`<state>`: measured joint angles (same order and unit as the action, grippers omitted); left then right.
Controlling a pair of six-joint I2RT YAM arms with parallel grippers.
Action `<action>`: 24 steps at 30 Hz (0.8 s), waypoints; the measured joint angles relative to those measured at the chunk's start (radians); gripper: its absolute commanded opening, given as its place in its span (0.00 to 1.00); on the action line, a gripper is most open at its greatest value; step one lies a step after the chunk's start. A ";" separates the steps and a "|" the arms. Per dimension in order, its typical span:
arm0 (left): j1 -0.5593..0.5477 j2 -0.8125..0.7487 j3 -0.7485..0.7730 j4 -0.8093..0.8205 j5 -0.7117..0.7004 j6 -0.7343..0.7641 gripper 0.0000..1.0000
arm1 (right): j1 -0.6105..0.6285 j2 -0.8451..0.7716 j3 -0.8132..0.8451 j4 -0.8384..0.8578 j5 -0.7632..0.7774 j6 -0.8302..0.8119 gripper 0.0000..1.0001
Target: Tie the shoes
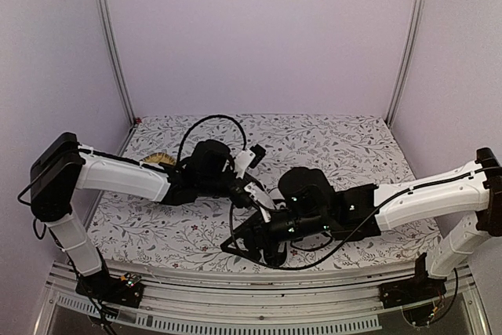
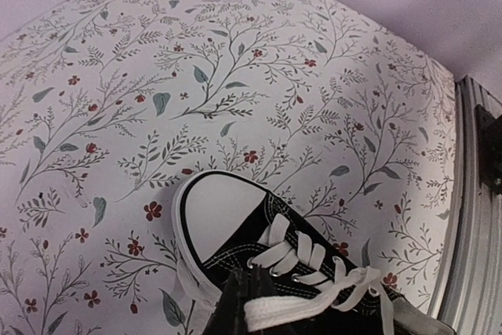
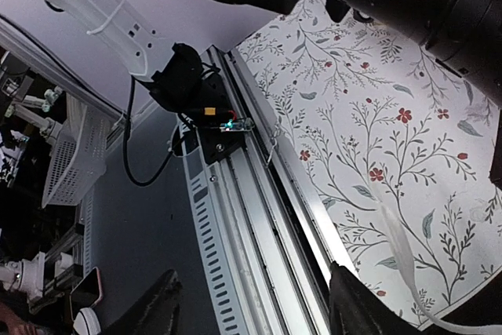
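- Black canvas sneaker [image 2: 235, 247] stands on the floral counter [image 2: 235, 76], a little toward 6 o'clock from the middle. In the top view both wrists crowd over it and hide most of it.
- In the left wrist view its white toe cap [image 2: 213, 213] points to about 11 o'clock. The laced throat runs off toward 4 o'clock, so the eyelets face the camera and the lacing is open to work on.
- The left gripper [image 2: 239, 301] is clenched at the 6 o'clock edge of that view. A flat white lace [image 2: 314, 301] comes out of its tip and runs toward 3 o'clock across the tongue. It appears pinched there, most likely to keep that end tensioned while the other arm works.
- The right gripper [image 3: 252, 296] is released, its fingers standing apart with nothing between them. Its camera looks out over the metal rail [image 3: 259, 217] at the counter's near edge, so it is aimed away from the shoe.
- A white strand [image 3: 398, 245], evidently lace, lies slack on the counter at about 4 o'clock in the right wrist view. It is outside the open fingers and not touched by them. Whether it is the other end of the shoe's lace cannot be told.
- Judgement: no bow or finished knot is visible, so the tying looks unfinished. The right gripper would need to turn toward the slack strand and take it up.
- Risk, as a guess: a hard pull by the left gripper could drag the light sneaker rather than tighten the lace.
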<state>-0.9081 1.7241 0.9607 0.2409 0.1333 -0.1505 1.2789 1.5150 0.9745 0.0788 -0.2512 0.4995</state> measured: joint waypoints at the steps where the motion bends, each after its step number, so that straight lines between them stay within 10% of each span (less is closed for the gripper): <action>1: 0.002 0.005 0.003 0.000 0.015 0.003 0.00 | 0.009 0.026 0.021 -0.012 0.023 -0.011 0.76; 11: 0.005 0.016 0.009 -0.001 0.089 0.032 0.00 | -0.224 -0.120 -0.042 -0.115 0.182 -0.020 0.65; 24: 0.006 0.077 0.079 -0.011 0.123 0.053 0.01 | -0.407 0.027 -0.064 -0.061 -0.056 -0.161 0.57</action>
<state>-0.9020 1.8008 1.0397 0.2295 0.2562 -0.0971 0.8715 1.5417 0.9104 0.0181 -0.3073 0.3386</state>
